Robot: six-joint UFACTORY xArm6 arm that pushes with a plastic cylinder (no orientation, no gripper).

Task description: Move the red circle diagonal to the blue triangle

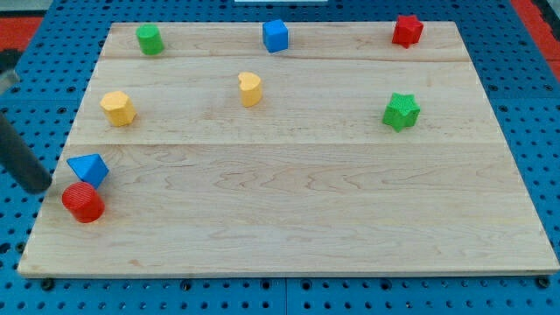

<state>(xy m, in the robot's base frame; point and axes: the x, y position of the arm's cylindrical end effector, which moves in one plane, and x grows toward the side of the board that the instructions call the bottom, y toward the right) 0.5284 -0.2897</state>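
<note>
The red circle (82, 202) lies near the board's lower left corner. The blue triangle (88, 168) sits just above it and slightly to its right, almost touching it. My rod comes in from the view's left edge, and my tip (40, 187) ends just off the board's left edge, a short way left of both blocks and touching neither.
On the wooden board (289, 219) are a green circle (150, 38), a blue cube (276, 35), a red star (407, 30), a yellow hexagon (117, 108), a yellow heart (250, 88) and a green star (401, 111). Blue pegboard surrounds the board.
</note>
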